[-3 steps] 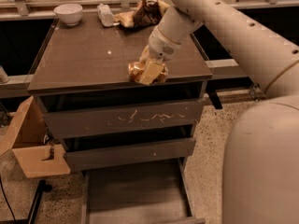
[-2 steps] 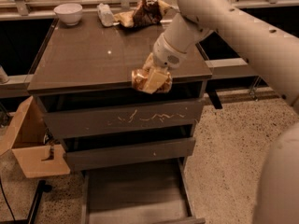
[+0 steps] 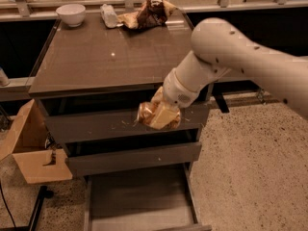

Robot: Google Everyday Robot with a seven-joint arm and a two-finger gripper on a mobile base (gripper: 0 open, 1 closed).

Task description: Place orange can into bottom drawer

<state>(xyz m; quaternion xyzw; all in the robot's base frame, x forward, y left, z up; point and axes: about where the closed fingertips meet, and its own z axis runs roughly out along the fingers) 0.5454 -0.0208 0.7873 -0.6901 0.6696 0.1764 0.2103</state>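
I see my 1 arm (image 3: 250,61) reaching in from the right, past the front edge of the brown cabinet's surface (image 3: 110,61). Below it, the bottom drawer (image 3: 139,201) stands pulled out. A cardboard box (image 3: 33,150) sits on the floor to the left. At the back of the surface lie a snack bag (image 3: 150,12), a white bowl (image 3: 70,14) and a clear bottle (image 3: 109,16). The end effector (image 3: 162,115) hangs in front of the scratched drawer front (image 3: 91,126), its 2 fingers clamped on the orange can (image 3: 146,113), which is above the bottom drawer and well apart from it.
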